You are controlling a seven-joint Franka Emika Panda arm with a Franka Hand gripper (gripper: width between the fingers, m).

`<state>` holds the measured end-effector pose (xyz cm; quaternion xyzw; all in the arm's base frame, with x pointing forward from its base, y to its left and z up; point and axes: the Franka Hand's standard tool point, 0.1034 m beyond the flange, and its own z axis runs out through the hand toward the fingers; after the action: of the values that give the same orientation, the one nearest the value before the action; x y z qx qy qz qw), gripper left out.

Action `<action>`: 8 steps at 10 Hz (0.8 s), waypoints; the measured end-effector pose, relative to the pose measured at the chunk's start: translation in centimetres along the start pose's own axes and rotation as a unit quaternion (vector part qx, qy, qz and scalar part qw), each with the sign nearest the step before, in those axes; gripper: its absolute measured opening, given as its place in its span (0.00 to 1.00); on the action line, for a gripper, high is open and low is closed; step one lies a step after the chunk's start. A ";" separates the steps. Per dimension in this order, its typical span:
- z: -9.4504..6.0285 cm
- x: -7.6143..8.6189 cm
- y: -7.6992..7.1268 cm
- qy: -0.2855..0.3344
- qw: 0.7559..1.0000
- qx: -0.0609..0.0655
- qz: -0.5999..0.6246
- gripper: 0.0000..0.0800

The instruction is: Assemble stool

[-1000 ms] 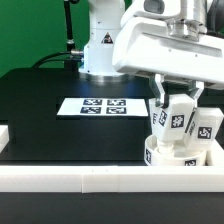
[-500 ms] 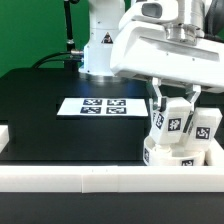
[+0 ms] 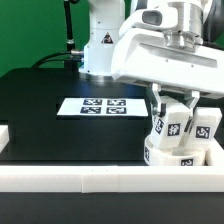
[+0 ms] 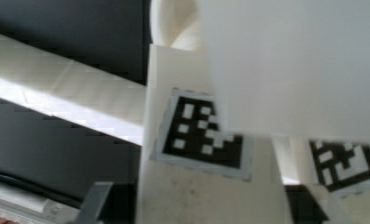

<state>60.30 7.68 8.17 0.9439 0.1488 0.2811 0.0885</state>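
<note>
While the gripper stays clamped on the upright leg over the seat, guard against tilt, which can jam its socket entry.

No words, brand names or numbers are legible in either view. The only printed signs are black-and-white square tags and a triangular warning label on the robot's base. Several tags sit in a grid on the marker board at the tabletop's centre. One tag faces the camera on each of two legs standing on the seat, at about 4 o'clock from the board. In the wrist view, a tag appears close up on a leg.
</note>
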 end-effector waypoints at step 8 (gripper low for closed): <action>-3.7 3.3 0.4 -0.020 0.999 0.028 0.025 0.80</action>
<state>60.93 8.72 12.96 0.9550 0.1313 0.2597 0.0582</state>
